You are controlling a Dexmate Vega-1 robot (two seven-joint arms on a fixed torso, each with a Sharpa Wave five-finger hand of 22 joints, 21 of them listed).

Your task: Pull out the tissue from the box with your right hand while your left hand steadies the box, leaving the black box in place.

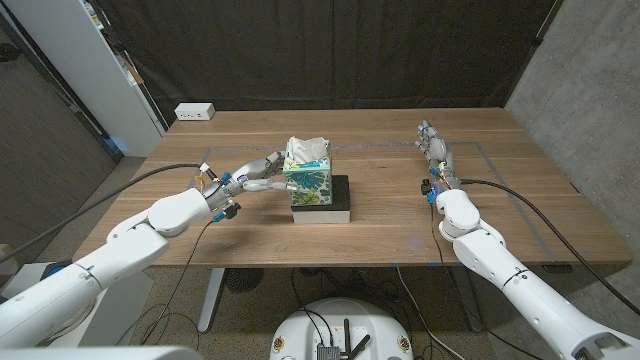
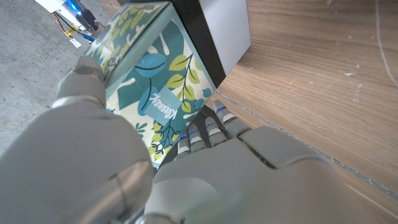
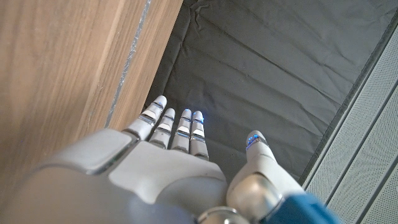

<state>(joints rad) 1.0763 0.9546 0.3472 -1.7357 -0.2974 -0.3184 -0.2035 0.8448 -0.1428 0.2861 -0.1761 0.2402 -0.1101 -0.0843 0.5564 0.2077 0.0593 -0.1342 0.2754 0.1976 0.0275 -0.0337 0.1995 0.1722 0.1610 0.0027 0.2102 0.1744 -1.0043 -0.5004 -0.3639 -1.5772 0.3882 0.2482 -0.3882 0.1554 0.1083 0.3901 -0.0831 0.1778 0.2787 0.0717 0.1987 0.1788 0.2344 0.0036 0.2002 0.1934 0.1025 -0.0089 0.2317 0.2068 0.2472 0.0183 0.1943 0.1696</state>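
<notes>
A tissue box [image 1: 309,178] printed with teal and green leaves stands on a flat black box [image 1: 322,206] at the table's middle. A white tissue [image 1: 306,149] sticks up from its top. My left hand [image 1: 255,173] reaches the box's left side, fingers against its wall; in the left wrist view the printed box [image 2: 151,87] sits right against my fingers [image 2: 208,127]. My right hand [image 1: 434,149] is raised above the table well to the right of the box, fingers straight and apart, holding nothing. In the right wrist view my right hand [image 3: 180,155] points past the table edge toward the dark curtain.
A white power strip [image 1: 194,112] lies at the table's back left corner. A dark curtain [image 1: 330,50] hangs behind the table, with a white shelf [image 1: 100,60] at the left. Bare wooden table [image 1: 390,210] lies between the box and my right hand.
</notes>
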